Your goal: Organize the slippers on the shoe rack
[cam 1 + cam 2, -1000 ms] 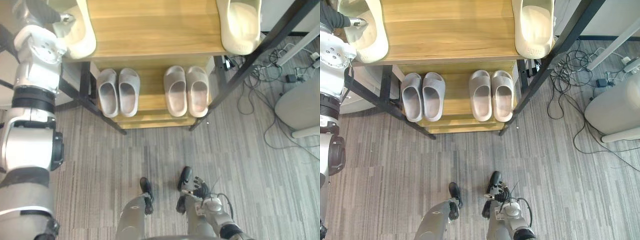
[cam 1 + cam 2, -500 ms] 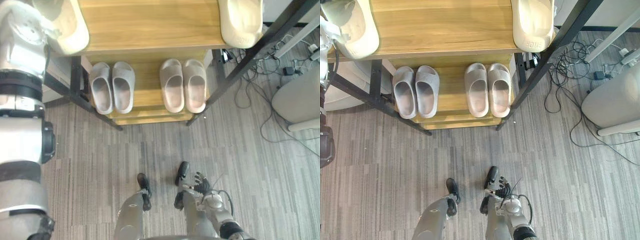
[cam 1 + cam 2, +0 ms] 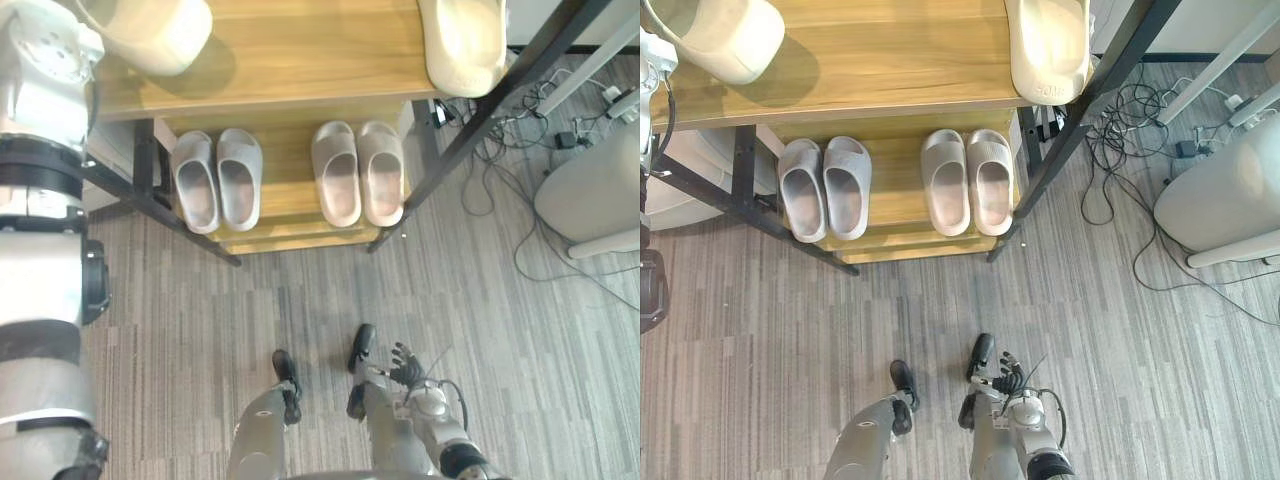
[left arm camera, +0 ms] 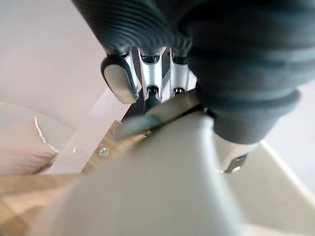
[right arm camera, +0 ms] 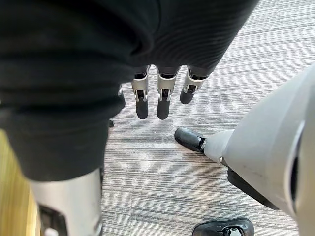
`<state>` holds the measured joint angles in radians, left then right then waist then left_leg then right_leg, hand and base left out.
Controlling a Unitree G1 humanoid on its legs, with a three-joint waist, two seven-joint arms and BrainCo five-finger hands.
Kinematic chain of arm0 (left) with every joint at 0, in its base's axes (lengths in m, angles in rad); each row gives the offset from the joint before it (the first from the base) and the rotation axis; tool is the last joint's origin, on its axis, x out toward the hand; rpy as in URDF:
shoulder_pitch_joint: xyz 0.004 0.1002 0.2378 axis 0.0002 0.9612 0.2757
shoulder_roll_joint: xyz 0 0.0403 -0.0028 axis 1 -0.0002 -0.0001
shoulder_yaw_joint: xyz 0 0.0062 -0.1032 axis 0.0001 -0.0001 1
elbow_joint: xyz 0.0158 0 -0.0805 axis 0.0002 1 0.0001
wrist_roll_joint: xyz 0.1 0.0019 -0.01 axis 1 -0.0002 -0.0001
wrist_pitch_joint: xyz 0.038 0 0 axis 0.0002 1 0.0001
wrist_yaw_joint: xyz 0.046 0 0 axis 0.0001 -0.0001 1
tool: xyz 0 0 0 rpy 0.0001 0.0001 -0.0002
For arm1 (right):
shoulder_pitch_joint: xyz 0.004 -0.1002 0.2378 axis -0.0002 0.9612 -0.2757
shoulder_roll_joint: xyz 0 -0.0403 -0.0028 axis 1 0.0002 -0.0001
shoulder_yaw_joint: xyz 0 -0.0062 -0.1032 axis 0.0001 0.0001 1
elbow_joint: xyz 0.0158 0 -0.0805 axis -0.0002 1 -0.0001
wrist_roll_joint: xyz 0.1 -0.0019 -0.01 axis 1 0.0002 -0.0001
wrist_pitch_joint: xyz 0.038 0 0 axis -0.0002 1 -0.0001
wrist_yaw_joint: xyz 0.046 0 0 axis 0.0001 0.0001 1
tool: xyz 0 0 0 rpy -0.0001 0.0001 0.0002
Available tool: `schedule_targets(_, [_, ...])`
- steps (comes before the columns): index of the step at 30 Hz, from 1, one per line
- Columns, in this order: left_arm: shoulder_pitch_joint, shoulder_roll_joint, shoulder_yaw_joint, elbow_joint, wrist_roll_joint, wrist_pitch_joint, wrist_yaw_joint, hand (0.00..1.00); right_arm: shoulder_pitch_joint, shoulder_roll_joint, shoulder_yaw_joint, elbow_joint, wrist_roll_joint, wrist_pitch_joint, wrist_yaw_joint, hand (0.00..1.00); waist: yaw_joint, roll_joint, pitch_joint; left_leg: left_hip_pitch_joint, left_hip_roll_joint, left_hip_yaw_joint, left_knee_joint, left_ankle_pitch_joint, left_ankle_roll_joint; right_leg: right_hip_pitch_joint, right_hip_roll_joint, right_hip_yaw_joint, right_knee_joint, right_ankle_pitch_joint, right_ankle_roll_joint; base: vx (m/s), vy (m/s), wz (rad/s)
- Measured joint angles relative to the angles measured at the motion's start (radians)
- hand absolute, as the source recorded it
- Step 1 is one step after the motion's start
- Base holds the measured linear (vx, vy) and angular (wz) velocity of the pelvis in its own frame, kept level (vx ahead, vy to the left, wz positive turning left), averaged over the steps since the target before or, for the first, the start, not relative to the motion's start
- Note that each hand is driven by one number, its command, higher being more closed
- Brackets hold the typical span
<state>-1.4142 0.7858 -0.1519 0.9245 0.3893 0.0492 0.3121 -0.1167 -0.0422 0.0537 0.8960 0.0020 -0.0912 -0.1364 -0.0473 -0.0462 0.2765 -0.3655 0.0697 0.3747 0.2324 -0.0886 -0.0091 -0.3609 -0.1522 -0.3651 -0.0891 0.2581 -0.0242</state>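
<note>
A cream slipper (image 3: pixel 150 35) hangs tilted just above the left end of the top wooden shelf (image 3: pixel 300 60) and casts a shadow on it. In the left wrist view my left hand (image 4: pixel 150 69) is curled over that slipper's (image 4: pixel 162 187) rim, with the thumb against it. The second cream slipper (image 3: pixel 462 45) lies at the shelf's right end, its toe over the front edge. My right hand (image 3: pixel 405 365) hangs low by my side over the carpet, its fingers (image 5: pixel 158 98) straight and holding nothing.
On the lower shelf sit two pairs of grey slippers, one on the left (image 3: pixel 215 180) and one on the right (image 3: pixel 358 172). Black slanted rack legs (image 3: pixel 480 130) frame the shelves. Loose cables (image 3: pixel 520 170) and a pale rounded object (image 3: pixel 590 200) lie on the carpet to the right.
My left hand's fingers have curled onto the left cream slipper, which has risen off the shelf's left edge and swung to the right. The camera has shifted a little. The right hand has stayed still.
</note>
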Motion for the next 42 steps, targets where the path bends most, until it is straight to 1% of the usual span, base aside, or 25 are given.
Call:
schedule_targets(1, [0.014,-0.001,0.001,-0.010,0.000,-0.001,0.013,1.00,-0.001,-0.002,0.004,0.013,0.000,0.000,0.000,0.00,-0.001,0.001,0.001,0.004,0.000,-0.002,0.000,0.000,0.000,0.005,0.000,-0.001,0.000,0.000,0.000,-0.02,0.065,0.02])
schedule_targets(3, [0.024,-0.007,0.002,-0.016,0.000,-0.001,0.017,1.00,-0.002,-0.004,0.008,0.027,0.000,0.001,0.000,0.00,-0.001,0.003,0.002,0.011,0.000,-0.003,-0.001,0.000,0.000,0.012,0.000,-0.003,0.000,0.000,0.000,-0.02,0.068,0.01])
schedule_targets(5, [0.056,-0.014,0.015,-0.055,0.000,-0.001,0.021,1.00,0.000,-0.006,0.012,0.034,0.000,0.000,0.000,0.00,-0.001,0.003,0.002,0.017,-0.001,-0.003,-0.003,0.000,0.000,0.018,0.000,-0.003,0.000,-0.001,0.001,-0.02,0.068,0.00])
schedule_targets(9, [0.140,-0.023,0.025,-0.171,0.000,-0.002,0.058,1.00,-0.001,-0.008,0.036,0.038,-0.001,0.000,0.000,0.00,0.000,0.004,0.002,0.022,-0.003,-0.006,-0.002,0.000,0.000,0.024,-0.001,-0.007,0.000,-0.001,0.001,-0.03,0.076,0.02])
schedule_targets(14, [0.274,-0.077,0.047,-0.323,0.000,-0.004,0.080,1.00,0.005,-0.008,0.050,0.045,-0.001,0.000,0.000,0.00,0.006,0.010,-0.001,0.064,-0.003,-0.013,-0.003,-0.009,-0.006,0.070,-0.001,-0.013,0.000,-0.019,0.004,-0.02,0.074,0.04])
schedule_targets(15, [0.301,-0.097,0.047,-0.361,0.001,-0.007,0.081,1.00,0.006,-0.009,0.050,0.045,-0.001,0.000,0.000,0.00,0.011,0.014,-0.003,0.072,-0.003,-0.015,-0.003,-0.011,-0.007,0.079,-0.001,-0.016,0.000,-0.026,-0.001,-0.01,0.083,0.08])
schedule_targets(16, [0.324,-0.117,0.047,-0.384,0.003,-0.014,0.081,1.00,0.010,-0.010,0.050,0.045,-0.002,0.000,0.000,0.00,0.011,0.024,-0.008,0.075,-0.004,-0.022,-0.003,-0.015,-0.012,0.086,0.000,-0.023,0.000,-0.028,0.000,-0.01,0.068,0.09])
schedule_targets(17, [0.331,-0.123,0.047,-0.390,0.003,-0.015,0.081,1.00,0.011,-0.011,0.050,0.045,-0.002,0.000,0.000,0.00,0.011,0.028,-0.011,0.075,-0.004,-0.024,-0.003,-0.015,-0.012,0.087,0.000,-0.025,0.000,-0.029,0.001,0.00,0.059,0.12])
schedule_targets(18, [0.342,-0.139,0.046,-0.399,0.004,-0.016,0.081,1.00,0.015,-0.015,0.050,0.045,-0.002,0.000,0.000,0.00,0.012,0.037,-0.016,0.077,-0.005,-0.028,-0.002,-0.014,-0.010,0.091,0.000,-0.031,0.000,-0.030,0.002,0.02,0.055,0.10])
schedule_targets(19, [0.365,-0.155,0.044,-0.402,0.008,-0.016,0.081,1.00,0.024,-0.020,0.050,0.045,-0.002,0.000,0.000,0.00,0.014,0.053,-0.024,0.089,-0.004,-0.032,-0.003,-0.015,-0.011,0.108,0.002,-0.036,0.000,-0.030,0.006,0.04,0.077,0.09])
schedule_targets(21, [0.376,-0.160,0.038,-0.402,0.021,-0.016,0.080,1.00,0.033,-0.021,0.050,0.044,-0.002,0.000,0.000,0.00,0.015,0.061,-0.029,0.105,-0.002,-0.035,-0.003,-0.019,-0.011,0.123,0.004,-0.042,0.000,-0.030,0.009,0.04,0.052,0.08])
schedule_targets(22, [0.377,-0.178,0.031,-0.405,0.034,-0.016,0.080,1.00,0.048,-0.025,0.050,0.044,-0.002,0.000,0.000,0.00,0.015,0.074,-0.038,0.116,-0.002,-0.050,-0.003,-0.021,-0.012,0.143,0.005,-0.052,0.000,-0.036,0.013,0.03,0.034,0.12])
schedule_targets(25, [0.388,-0.183,0.008,-0.442,0.043,-0.022,0.080,1.00,0.057,-0.035,0.064,0.045,-0.003,0.001,0.002,0.00,0.015,0.084,-0.054,0.122,-0.001,-0.058,-0.004,-0.023,-0.012,0.153,0.006,-0.060,0.000,-0.041,0.015,0.00,0.047,0.11])
schedule_targets(28, [0.388,-0.188,-0.015,-0.445,0.053,-0.035,0.079,1.00,0.058,-0.038,0.070,0.045,-0.003,0.001,0.004,0.00,0.015,0.089,-0.061,0.123,-0.002,-0.059,-0.004,-0.023,-0.012,0.154,0.005,-0.060,0.000,-0.041,0.016,-0.03,0.050,0.01])
schedule_targets(32, [0.389,-0.215,-0.048,-0.445,0.062,-0.038,0.078,1.00,0.075,-0.037,0.077,0.045,-0.004,0.001,0.007,0.00,0.012,0.091,-0.084,0.123,-0.002,-0.059,-0.005,-0.023,-0.012,0.153,0.005,-0.062,0.000,-0.041,0.016,-0.02,0.043,0.00])
schedule_targets(34, [0.389,-0.221,-0.068,-0.445,0.062,-0.044,0.077,1.00,0.076,-0.037,0.077,0.045,-0.006,0.001,0.008,0.00,-0.002,0.091,-0.095,0.123,-0.002,-0.059,-0.005,-0.023,-0.012,0.153,0.003,-0.062,0.000,-0.041,0.016,-0.02,0.050,-0.01])
schedule_targets(38, [0.387,-0.231,-0.101,-0.445,0.063,-0.044,0.077,1.00,0.077,-0.039,0.074,0.058,-0.013,0.000,0.007,0.00,-0.010,0.094,-0.107,0.124,-0.002,-0.056,-0.005,-0.025,-0.013,0.151,0.002,-0.059,0.000,-0.041,0.016,-0.04,0.056,-0.03])
schedule_targets(42, [0.383,-0.234,-0.125,-0.445,0.063,-0.046,0.077,1.00,0.076,-0.041,0.066,0.059,-0.041,-0.002,0.007,0.00,-0.020,0.096,-0.110,0.124,-0.002,-0.047,-0.003,-0.032,-0.025,0.147,0.001,-0.053,-0.001,-0.044,0.021,-0.03,0.048,-0.06])
